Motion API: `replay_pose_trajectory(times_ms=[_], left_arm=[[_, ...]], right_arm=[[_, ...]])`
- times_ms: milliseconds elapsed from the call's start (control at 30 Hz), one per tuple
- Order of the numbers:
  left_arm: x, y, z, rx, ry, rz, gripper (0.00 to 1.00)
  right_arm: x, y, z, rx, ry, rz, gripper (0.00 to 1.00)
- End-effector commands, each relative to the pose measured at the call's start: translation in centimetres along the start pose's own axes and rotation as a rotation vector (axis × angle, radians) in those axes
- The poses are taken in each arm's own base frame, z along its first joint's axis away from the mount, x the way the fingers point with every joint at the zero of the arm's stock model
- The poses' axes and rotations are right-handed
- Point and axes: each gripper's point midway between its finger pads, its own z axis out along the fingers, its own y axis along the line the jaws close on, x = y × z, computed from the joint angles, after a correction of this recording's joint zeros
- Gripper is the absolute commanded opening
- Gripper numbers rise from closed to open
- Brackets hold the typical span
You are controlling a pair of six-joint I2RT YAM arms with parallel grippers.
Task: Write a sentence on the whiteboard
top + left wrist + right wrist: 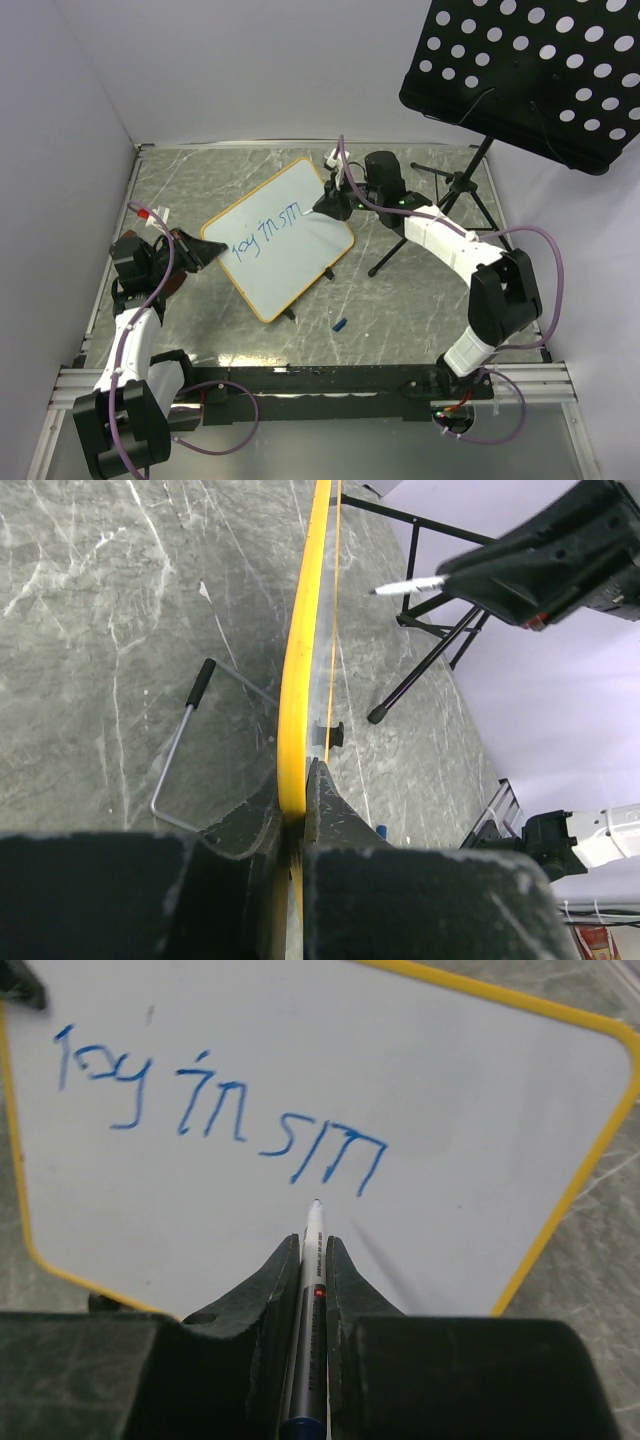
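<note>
The whiteboard (285, 240) sits left of centre in the top view, turned diagonally on the grey marbled surface (420, 310), its tan-orange frame running round a white face. The left arm (135, 330) reaches in from the lower left, and the left jaws are closed tight on the board's left edge. In the left wrist view the yellow rim (295, 680) stands upright and is pinched between the two dark pads at the bottom centre. A bent wire leg with a black tip (180, 750) rests on the surface to the left of the rim. The right arm (450, 245) comes across from the lower right, and the right jaws sit at the board's upper right corner, narrowed around a marker (312, 1250). The marker's white barrel runs up between the jaws at the bottom centre of the right wrist view. Its tip points at the board just below the last blue stroke, though whether it touches cannot be told. The sentence (220, 1110) runs in one line of thin blue letters across the upper left of that view, reading roughly "joy in sm". The same marker shows at the upper right of the left wrist view (405, 585), apart from the rim. A small blue piece (339, 324) lies on the surface below and right of the board. A black perforated panel (530, 70) fills the upper right of the top view, with its tripod legs (440, 215) behind the right arm.
</note>
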Motion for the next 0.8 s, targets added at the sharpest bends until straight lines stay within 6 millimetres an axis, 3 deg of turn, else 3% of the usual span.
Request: replay_pose_trajectory(times_ms=[0, 233, 767], left_arm=[[-0.4, -0.6, 0.1, 0.034, 0.001, 0.147, 0.01], [-0.3, -0.5, 0.2, 0.034, 0.007, 0.143, 0.01], [-0.3, -0.5, 0.3, 0.033, 0.008, 0.142, 0.01]], right_arm=[[-3.7, -2.6, 0.2, 0.119, -0.098, -0.035, 0.00], [-3.4, -4.0, 0.8, 0.174, -0.109, -0.029, 0.00], [-2.2, -5.0, 2.1, 0.188, -0.094, -0.014, 0.00]])
